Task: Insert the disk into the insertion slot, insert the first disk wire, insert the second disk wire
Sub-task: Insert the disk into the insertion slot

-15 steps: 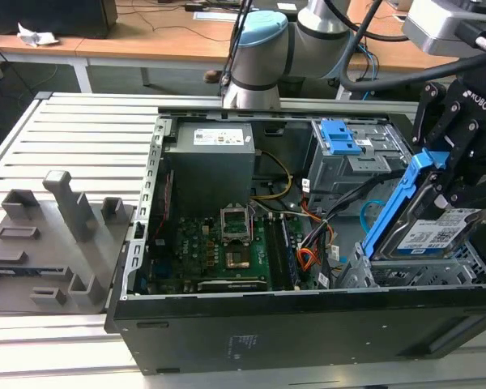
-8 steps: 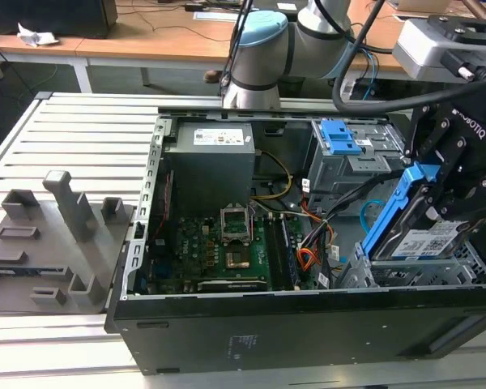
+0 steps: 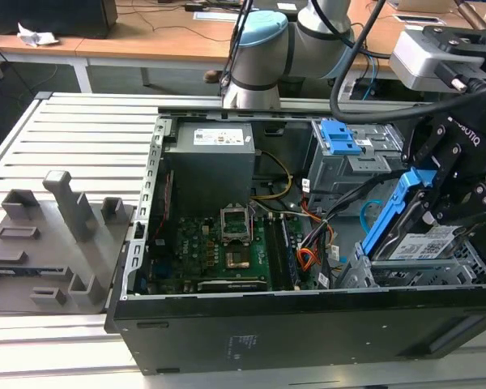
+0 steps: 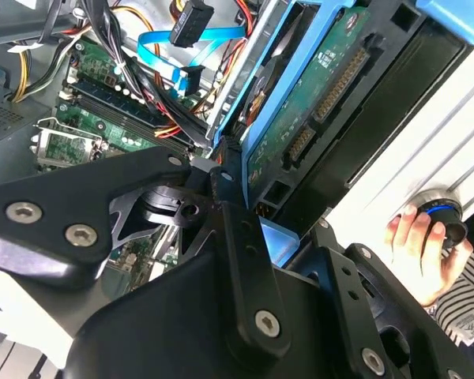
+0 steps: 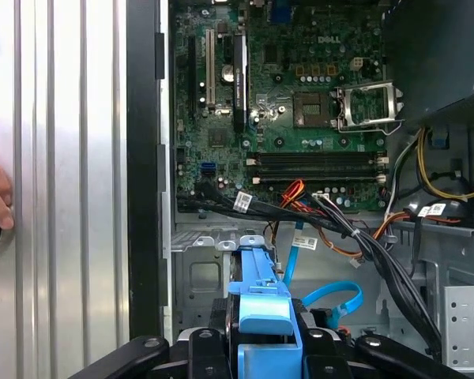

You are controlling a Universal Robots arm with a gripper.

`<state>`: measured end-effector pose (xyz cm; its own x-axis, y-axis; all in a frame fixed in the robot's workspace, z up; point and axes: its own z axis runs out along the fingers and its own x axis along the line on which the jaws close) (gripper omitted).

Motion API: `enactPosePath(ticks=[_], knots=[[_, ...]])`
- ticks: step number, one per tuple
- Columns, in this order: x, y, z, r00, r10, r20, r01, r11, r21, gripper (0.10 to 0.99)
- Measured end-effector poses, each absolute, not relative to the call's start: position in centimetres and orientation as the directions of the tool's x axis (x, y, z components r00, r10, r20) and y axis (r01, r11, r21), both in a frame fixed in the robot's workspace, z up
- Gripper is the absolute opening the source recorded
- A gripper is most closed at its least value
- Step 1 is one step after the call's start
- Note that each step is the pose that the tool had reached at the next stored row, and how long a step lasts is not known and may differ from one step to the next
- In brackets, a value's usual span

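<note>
Exterior view: the tool clamps the disk, a ribbed metal table beneath the case, wooden desks behind.

My exterior view looks down from a little way off on the open black metal computer case. Both wrist views sit close behind the blue-framed silver disk, facing inward; all three share the green motherboard.

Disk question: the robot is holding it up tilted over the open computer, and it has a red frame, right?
Not quite. The frame around the disk is blue, not red, as the exterior view shows. The rest is right: the gripper holds it tilted over the open computer.
</note>
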<state>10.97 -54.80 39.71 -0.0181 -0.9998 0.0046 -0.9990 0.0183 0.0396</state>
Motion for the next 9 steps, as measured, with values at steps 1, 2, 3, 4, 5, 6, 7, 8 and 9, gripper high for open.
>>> enactPosePath(ticks=[1,2,3,4,5,6,7,8,9], knots=[[10.97,-54.8,39.71,-0.018,-1.0,0.005,-0.999,0.018,0.04,0.365],[10.97,-54.8,39.71,-0.018,-1.0,0.005,-0.999,0.018,0.04,0.365],[10.97,-54.8,39.71,-0.018,-1.0,0.005,-0.999,0.018,0.039,0.365],[10.97,-54.8,39.71,-0.018,-1.0,0.005,-0.999,0.018,0.039,0.376],[10.97,-54.8,39.71,-0.018,-1.0,0.005,-0.999,0.018,0.04,0.376],[10.97,-54.79,39.7,-0.018,-1.0,0.005,-0.999,0.018,0.04,0.439],[10.97,-54.8,39.7,-0.018,-1.0,0.005,-0.999,0.018,0.04,0.439],[10.97,-54.8,39.7,-0.018,-1.0,0.005,-0.999,0.018,0.04,0.439],[10.97,-54.8,39.7,-0.018,-1.0,0.005,-0.999,0.018,0.039,0.424]])
